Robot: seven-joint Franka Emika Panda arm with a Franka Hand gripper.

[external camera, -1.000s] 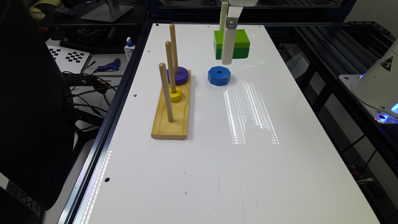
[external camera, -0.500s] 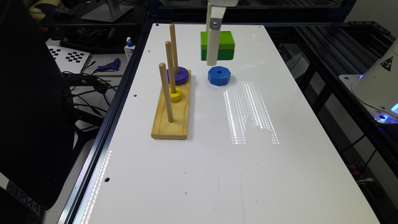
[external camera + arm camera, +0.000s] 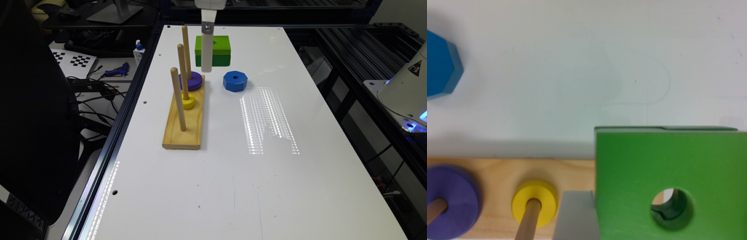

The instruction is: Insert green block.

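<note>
One round hole pierces the green block [image 3: 218, 50], light on top, darker on its sides; the hand [image 3: 206, 65] pinches it in the air beside the pegs [image 3: 182, 71], above the tabletop [image 3: 267, 173].

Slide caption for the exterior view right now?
End effector carrying rectangular green wooden block beside wooden three-peg base.

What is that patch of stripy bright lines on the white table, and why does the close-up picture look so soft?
In the exterior view the stripy patch looks like glare from overhead lighting mirrored in the glossy table, just this side of the blue octagonal block. In the wrist view the green block sits very close to the lens, so its edges blur slightly, and it casts a soft shadow on the table.
</note>
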